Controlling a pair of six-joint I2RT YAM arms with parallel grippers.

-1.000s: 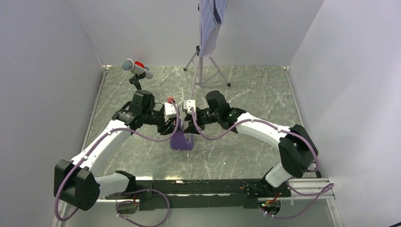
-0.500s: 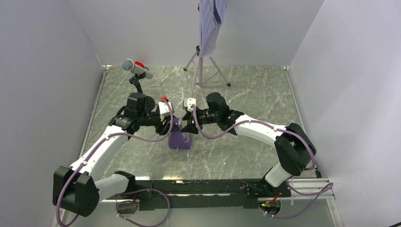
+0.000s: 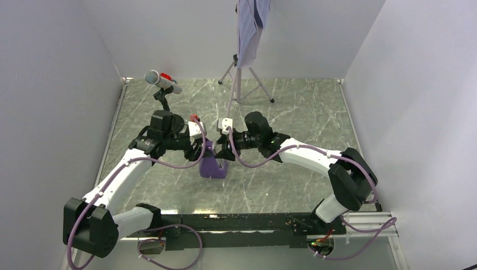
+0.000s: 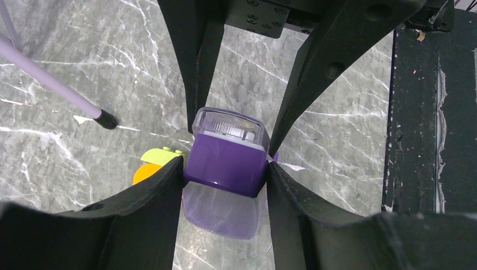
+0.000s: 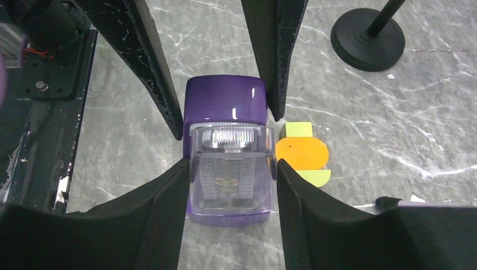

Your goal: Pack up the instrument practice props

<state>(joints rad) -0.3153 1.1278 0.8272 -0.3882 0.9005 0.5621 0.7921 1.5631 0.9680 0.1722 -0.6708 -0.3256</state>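
Observation:
The purple wedge metronome [image 3: 214, 166] is held up above the marble floor between my two grippers. My left gripper [image 3: 201, 150] is shut on its purple body [image 4: 225, 163] from one side. My right gripper [image 3: 223, 150] is shut on its clear front cover [image 5: 230, 169] from the other side. The orange-and-yellow-green block [image 5: 301, 153] lies on the floor below the metronome and also shows in the left wrist view [image 4: 154, 164]. The silver microphone [image 3: 160, 80] stands at the back left. The grey music stand [image 3: 239, 79] holds white sheet-music pages [image 3: 248, 28] at the back.
The microphone's black round base [image 5: 367, 38] sits a short way beyond the block. A stand leg with a black foot [image 4: 50, 84] reaches toward the metronome. White walls close in the floor on three sides. The black base rail [image 3: 247, 222] runs along the near edge.
Both grippers and the metronome shifted slightly left and back over the last second. In the last half second almost nothing moved.

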